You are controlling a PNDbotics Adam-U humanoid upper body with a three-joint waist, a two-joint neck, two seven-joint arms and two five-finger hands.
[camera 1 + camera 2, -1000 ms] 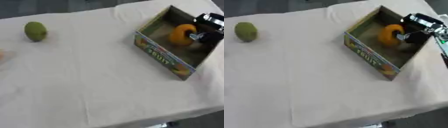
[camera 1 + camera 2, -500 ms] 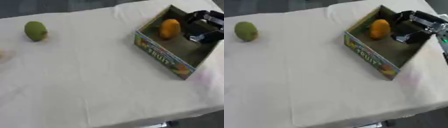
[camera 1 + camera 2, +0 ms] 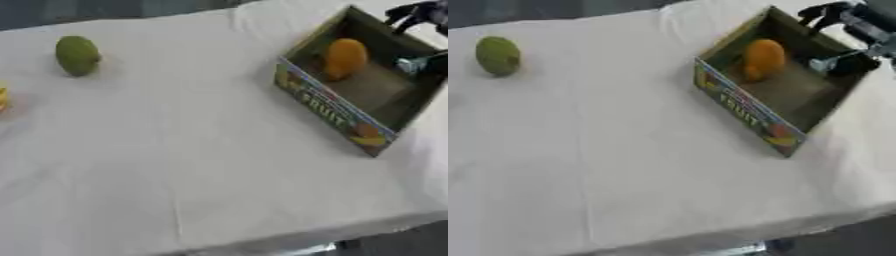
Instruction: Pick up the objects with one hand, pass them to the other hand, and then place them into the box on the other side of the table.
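Lying inside the box point(image 3: 744, 113), the orange fruit point(image 3: 762, 59) rests on the floor of it near the far-left wall, apart from any hand. The box is an open cardboard carton with "FRUIT" printed along its near side and pictures of fruit at the near corner; it sits askew on the white tablecloth point(image 3: 192, 150). At the box's far-right corner the right hand point(image 3: 852, 26) shows, black with silver parts, its fingers spread and holding nothing; one fingertip reaches over the right wall, well clear of the orange fruit. Well to the left of the box, near the far edge of the cloth, a green fruit point(image 3: 77, 55) lies alone. Further left of the box, at the picture's left edge, a small yellow-orange thing point(image 3: 3, 98) is only partly visible. No left hand appears in either view.
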